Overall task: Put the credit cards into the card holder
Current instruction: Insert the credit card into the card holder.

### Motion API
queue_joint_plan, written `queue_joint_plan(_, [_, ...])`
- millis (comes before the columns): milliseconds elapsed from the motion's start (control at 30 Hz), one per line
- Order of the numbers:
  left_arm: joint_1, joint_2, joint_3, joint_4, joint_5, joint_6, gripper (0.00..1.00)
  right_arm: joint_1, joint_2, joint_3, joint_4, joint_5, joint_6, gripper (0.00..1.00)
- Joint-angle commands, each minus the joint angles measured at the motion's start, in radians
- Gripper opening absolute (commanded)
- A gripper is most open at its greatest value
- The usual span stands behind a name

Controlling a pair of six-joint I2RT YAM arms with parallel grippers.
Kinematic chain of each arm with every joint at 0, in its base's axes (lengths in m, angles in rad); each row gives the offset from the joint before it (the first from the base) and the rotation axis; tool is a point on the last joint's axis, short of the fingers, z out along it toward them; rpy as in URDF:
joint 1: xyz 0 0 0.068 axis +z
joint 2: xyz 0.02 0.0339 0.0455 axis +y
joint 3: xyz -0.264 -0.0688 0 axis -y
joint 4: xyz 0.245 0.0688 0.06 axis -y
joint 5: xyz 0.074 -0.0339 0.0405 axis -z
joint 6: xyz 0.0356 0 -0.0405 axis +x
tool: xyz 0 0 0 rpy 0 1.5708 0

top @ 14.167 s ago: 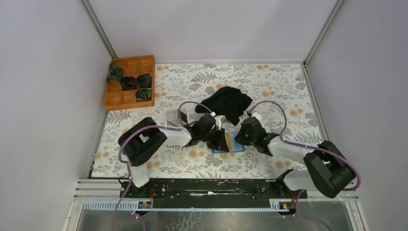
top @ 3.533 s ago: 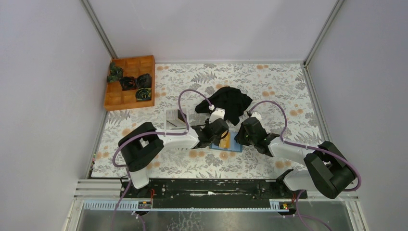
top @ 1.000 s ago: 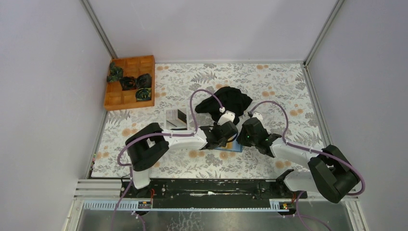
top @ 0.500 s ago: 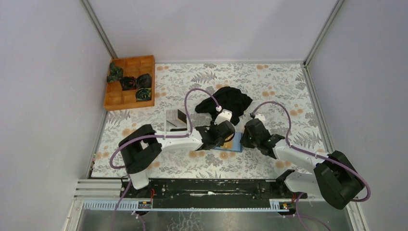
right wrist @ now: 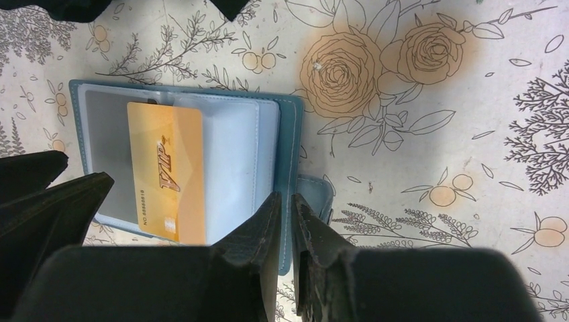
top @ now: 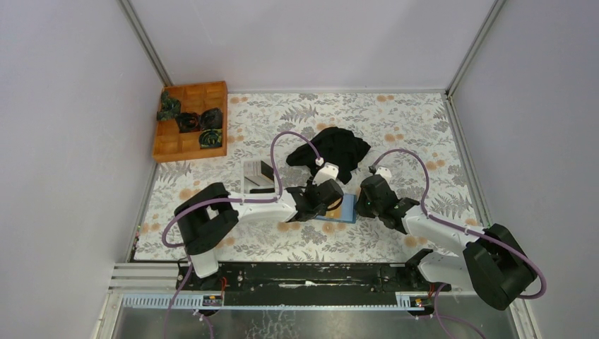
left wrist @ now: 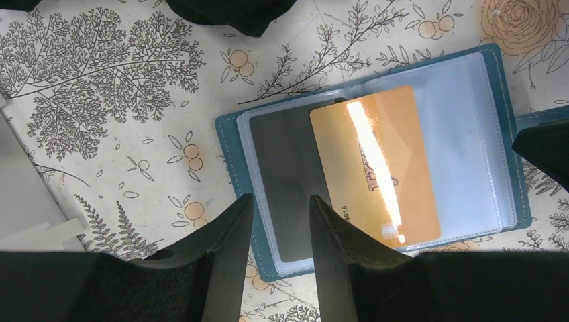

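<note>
The teal card holder (top: 336, 217) lies open on the flowered table, its clear sleeves up. A gold card (left wrist: 376, 164) lies across its middle, partly over a dark grey card (left wrist: 285, 188) in the left sleeve. I cannot tell how far the gold card sits in a sleeve. My left gripper (left wrist: 278, 204) is open and empty, just above the holder's (left wrist: 228, 154) left end. My right gripper (right wrist: 286, 201) is shut on the holder's (right wrist: 295, 134) right edge, beside the gold card (right wrist: 164, 171). Both grippers (top: 326, 198) (top: 367, 205) flank the holder.
A crumpled black cloth (top: 332, 150) lies just behind the holder. A white shallow tray (top: 256, 176) with a dark card stands to the left. A wooden compartment box (top: 189, 123) with dark bundles sits at the far left corner.
My left gripper has drawn back a little to the left, off the holder, and more of the gold card shows. My right gripper has stayed at the holder's right edge.
</note>
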State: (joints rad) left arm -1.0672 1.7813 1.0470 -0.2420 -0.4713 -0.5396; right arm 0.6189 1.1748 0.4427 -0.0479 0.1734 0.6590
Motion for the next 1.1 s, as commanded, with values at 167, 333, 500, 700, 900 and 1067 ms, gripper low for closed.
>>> queue_joint_plan(167, [-0.008,0.034,-0.009,0.049,-0.006,0.017,0.44,-0.005,0.028,-0.012,0.018,0.02,-0.007,0.18])
queue_joint_plan(333, [-0.008,0.048,-0.008,0.055,0.003,0.015,0.44,-0.005,0.048,-0.014,0.032,0.012,-0.007,0.18])
queue_joint_plan(500, [-0.009,0.061,-0.007,0.071,0.037,0.01,0.44,-0.005,0.062,-0.012,0.043,0.002,-0.007,0.18])
queue_joint_plan(700, [-0.014,0.07,0.01,0.086,0.061,0.009,0.44,-0.005,0.071,-0.008,0.049,-0.003,-0.009,0.18])
queue_joint_plan(900, [-0.023,0.084,0.027,0.086,0.067,0.008,0.44,-0.005,0.071,-0.007,0.05,-0.007,-0.008,0.18])
queue_joint_plan(1067, [-0.028,0.09,0.039,0.089,0.068,0.007,0.44,-0.005,0.072,-0.007,0.052,-0.009,-0.01,0.18])
